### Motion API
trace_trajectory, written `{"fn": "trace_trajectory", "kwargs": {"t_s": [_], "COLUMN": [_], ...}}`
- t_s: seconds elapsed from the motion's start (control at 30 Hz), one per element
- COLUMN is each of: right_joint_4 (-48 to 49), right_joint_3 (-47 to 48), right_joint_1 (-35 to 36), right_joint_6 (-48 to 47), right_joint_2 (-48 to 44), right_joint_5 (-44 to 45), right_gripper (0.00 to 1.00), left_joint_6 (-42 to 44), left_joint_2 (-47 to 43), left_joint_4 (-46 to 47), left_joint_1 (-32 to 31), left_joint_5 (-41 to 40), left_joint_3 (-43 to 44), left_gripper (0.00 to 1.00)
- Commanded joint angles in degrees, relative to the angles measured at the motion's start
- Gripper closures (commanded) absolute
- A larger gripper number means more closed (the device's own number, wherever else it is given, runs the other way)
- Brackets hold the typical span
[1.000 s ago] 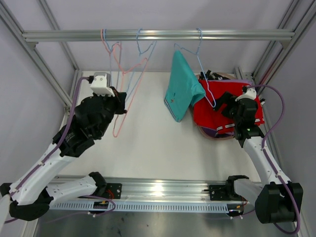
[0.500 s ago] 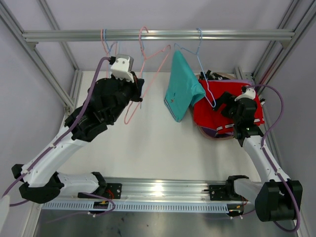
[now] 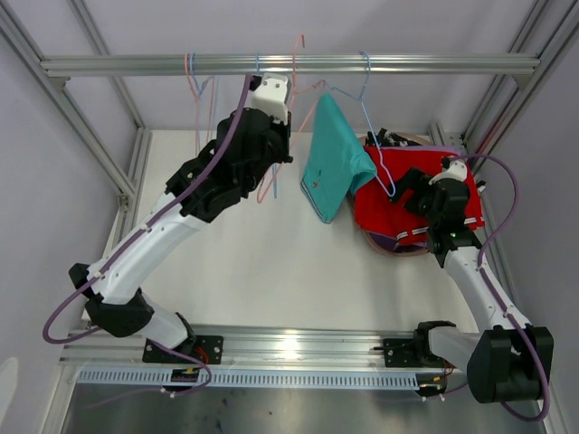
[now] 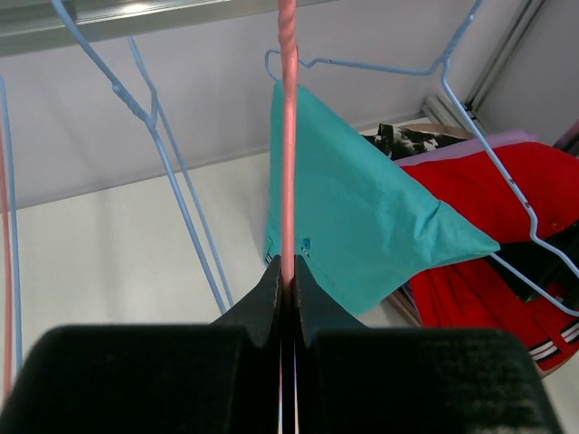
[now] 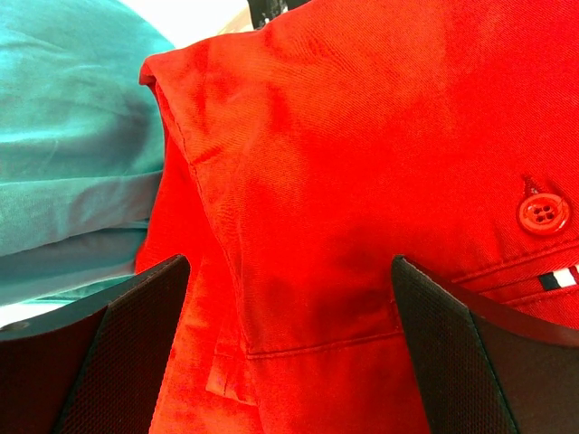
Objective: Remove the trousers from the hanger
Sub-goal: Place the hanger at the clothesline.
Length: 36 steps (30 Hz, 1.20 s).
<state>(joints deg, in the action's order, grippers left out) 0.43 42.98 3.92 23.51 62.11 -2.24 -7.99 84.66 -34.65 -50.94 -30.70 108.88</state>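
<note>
The teal trousers hang folded over a blue hanger on the rail. Raised just left of them, my left gripper is shut on the wire of a bare pink hanger, whose hook stands up by the rail. The red trousers lie on top of a pile at the right. My right gripper is open low over them, with red cloth between its fingers.
Bare blue hangers and a pink one hang on the rail to the left. Black speckled cloth and lilac cloth show under the red trousers. Frame posts stand at both back corners.
My left arm has lifted the pink hanger up and to the right, from low at the left to the rail beside the teal trousers. The right arm has not moved.
</note>
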Motion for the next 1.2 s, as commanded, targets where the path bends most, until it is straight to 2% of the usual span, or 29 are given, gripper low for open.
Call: {"fn": "trace_trajectory", "kwargs": {"t_s": [0.0, 0.23, 0.53, 0.8, 0.97, 1.17], "right_joint_4": [-1.13, -1.04, 0.72, 0.54, 0.36, 0.19], "right_joint_3": [-0.09, -0.09, -0.09, -0.18, -0.18, -0.18], "right_joint_1": [-0.14, -0.23, -0.23, -0.23, -0.23, -0.23], "right_joint_6": [0.14, 0.31, 0.31, 0.31, 0.22, 0.31], "right_joint_2": [1.09, 2.67, 3.11, 3.28, 3.28, 3.37], "right_joint_5": [-1.19, -1.63, -1.54, -1.71, -1.8, -2.15], "right_gripper": [0.03, 0.03, 0.03, 0.03, 0.03, 0.03], "left_joint_6": [0.34, -1.94, -6.16, -8.62, -10.03, -11.96], "left_joint_2": [1.55, 4.89, 8.76, 9.73, 7.89, 2.89], "left_joint_4": [-0.68, -1.82, -2.35, -1.56, -1.12, 2.3], "left_joint_1": [1.1, 5.05, 9.27, 10.95, 11.47, 12.26], "left_joint_5": [-1.3, 1.6, 6.08, 6.44, 6.44, 6.97], "left_joint_3": [4.5, 7.83, 8.45, 7.4, 3.89, -5.59], "left_gripper": [1.0, 1.0, 0.99, 1.0, 1.0, 1.0]}}
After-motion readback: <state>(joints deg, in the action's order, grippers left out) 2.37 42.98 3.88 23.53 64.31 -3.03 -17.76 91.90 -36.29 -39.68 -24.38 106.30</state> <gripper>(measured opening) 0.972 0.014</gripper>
